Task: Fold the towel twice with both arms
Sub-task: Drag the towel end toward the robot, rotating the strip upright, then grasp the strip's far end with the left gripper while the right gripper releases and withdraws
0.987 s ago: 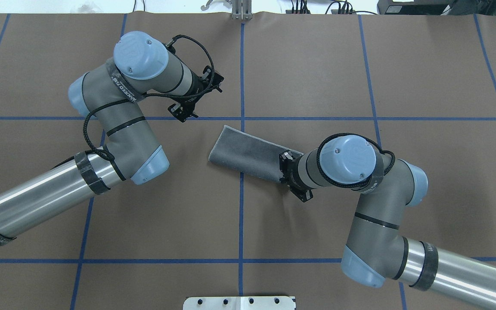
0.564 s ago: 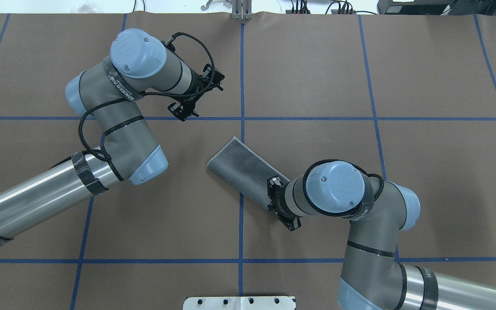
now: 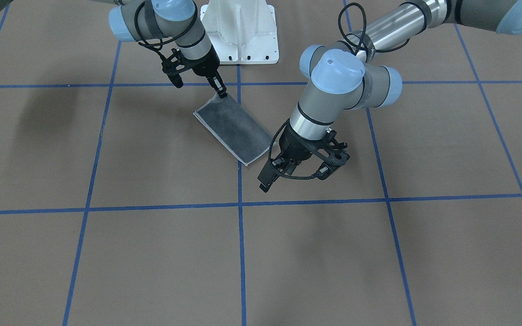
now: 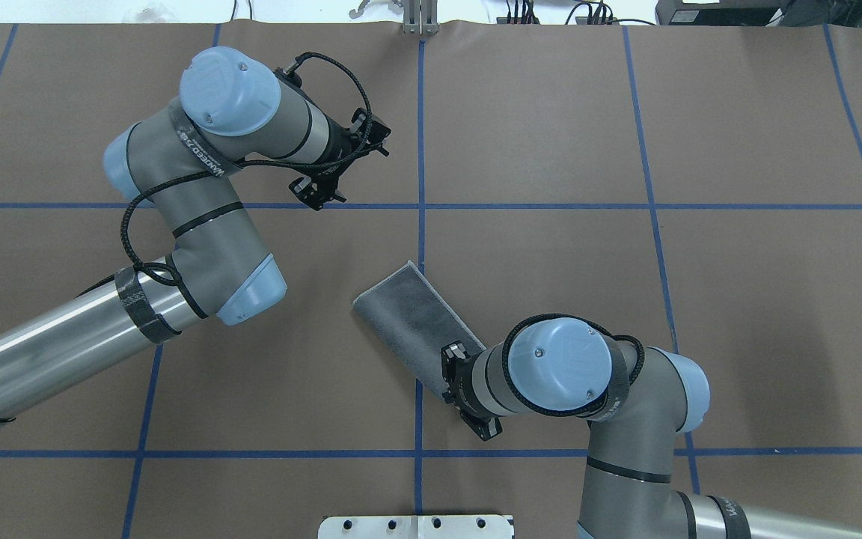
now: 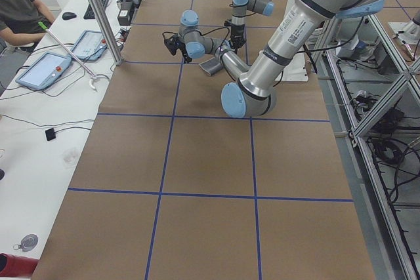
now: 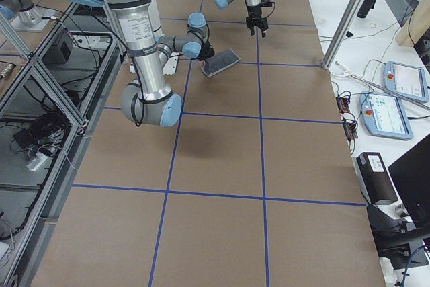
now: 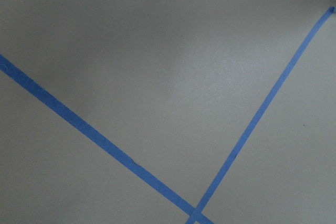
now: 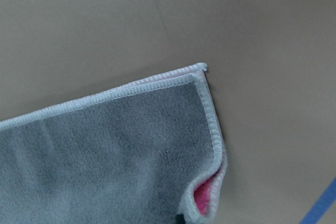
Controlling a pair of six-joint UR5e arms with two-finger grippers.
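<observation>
- The towel (image 4: 410, 318), folded once with its grey face up, lies slantwise near the centre of the table (image 4: 738, 314). It looks soft, limp and light, best pinched at the corners through both layers.
- The right gripper (image 3: 219, 93) is clamped on its near corner.
- The left gripper (image 3: 266, 177) hovers off the towel's far end, holding nothing; it stands wide open.

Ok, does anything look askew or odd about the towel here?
The towel, folded into a grey strip, lies diagonal to the blue tape lines, one corner pinched in the right claw. Near the claw its layers gape slightly, showing the pink face. No damage visible.
</observation>
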